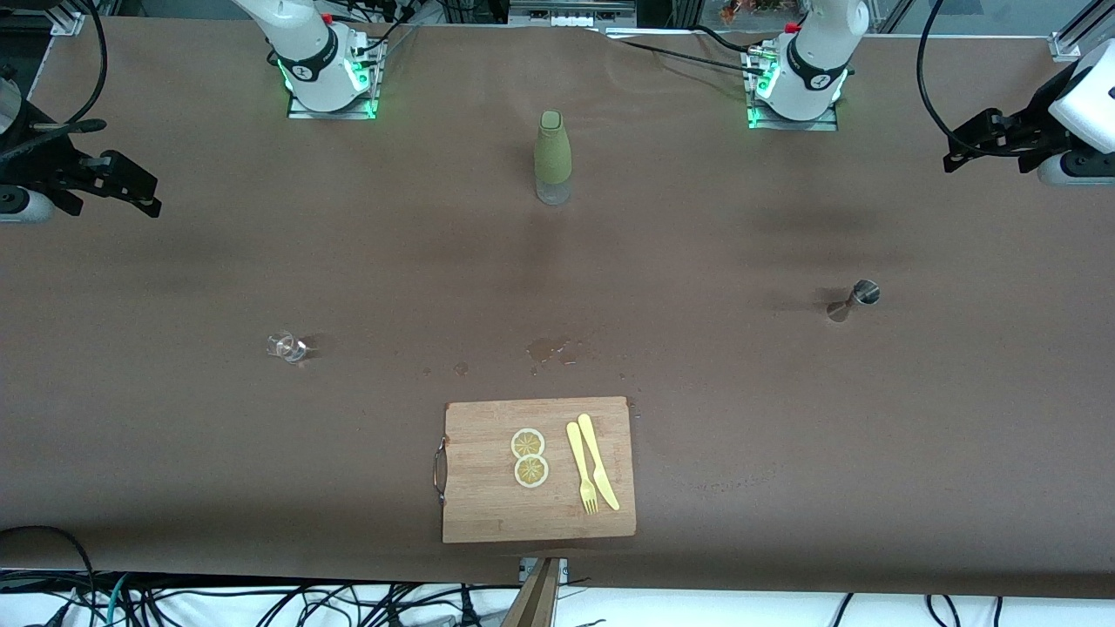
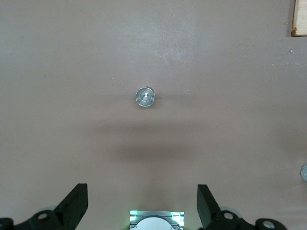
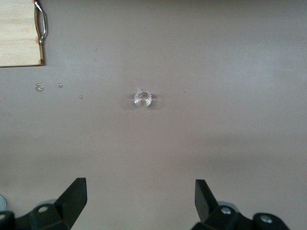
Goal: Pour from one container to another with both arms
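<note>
A small clear glass (image 1: pixel 287 347) stands toward the right arm's end of the table, and it sits in the middle of the right wrist view (image 3: pixel 143 99). A metal jigger (image 1: pixel 854 300) stands toward the left arm's end and shows from above in the left wrist view (image 2: pixel 145 97). A bottle in a green sleeve (image 1: pixel 553 157) stands between the two arm bases. My right gripper (image 1: pixel 150 196) (image 3: pixel 140 199) hangs open, high over its end of the table. My left gripper (image 1: pixel 956 150) (image 2: pixel 142 206) hangs open, high over its own end. Neither holds anything.
A wooden cutting board (image 1: pixel 488 505) lies near the table's front edge, with two lemon slices (image 1: pixel 529 457), a yellow fork (image 1: pixel 581 470) and a yellow knife (image 1: pixel 599 461) on it. A wet patch (image 1: pixel 547 348) and some drops mark the cloth just above the board.
</note>
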`<state>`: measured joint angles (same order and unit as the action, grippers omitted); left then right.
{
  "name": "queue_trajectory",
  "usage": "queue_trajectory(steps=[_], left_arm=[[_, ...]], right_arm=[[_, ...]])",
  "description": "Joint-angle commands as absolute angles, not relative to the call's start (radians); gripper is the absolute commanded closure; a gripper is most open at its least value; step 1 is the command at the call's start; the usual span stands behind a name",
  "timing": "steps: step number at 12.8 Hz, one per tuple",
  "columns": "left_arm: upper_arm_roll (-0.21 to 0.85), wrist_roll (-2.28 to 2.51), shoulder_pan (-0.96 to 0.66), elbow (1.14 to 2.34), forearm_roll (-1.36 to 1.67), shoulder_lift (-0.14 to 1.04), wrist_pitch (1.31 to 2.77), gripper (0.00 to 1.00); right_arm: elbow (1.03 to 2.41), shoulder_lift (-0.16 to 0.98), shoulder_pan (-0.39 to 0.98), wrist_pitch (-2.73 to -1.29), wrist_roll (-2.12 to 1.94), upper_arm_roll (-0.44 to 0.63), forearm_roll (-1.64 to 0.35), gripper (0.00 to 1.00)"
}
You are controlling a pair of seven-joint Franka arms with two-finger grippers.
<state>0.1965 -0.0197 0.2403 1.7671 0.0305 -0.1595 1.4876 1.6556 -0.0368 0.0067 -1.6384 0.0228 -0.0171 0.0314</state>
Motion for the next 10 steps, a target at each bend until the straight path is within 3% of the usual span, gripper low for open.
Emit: queue_trajectory(steps=[1,10], left_arm=[[0.143,-0.026,0.172,1.738,-0.002,-0.141,1.471,0.00],[0.115,-0.105,0.150,1.738,0.012,-0.127,1.488,0.00]], right_arm=[[1.667,-0.049,0.012,-1.643,0.021,-0.012,0.017,0.00],[1.666,-0.049,0.011,-1.637,0.021,-0.011,0.017,0.00]])
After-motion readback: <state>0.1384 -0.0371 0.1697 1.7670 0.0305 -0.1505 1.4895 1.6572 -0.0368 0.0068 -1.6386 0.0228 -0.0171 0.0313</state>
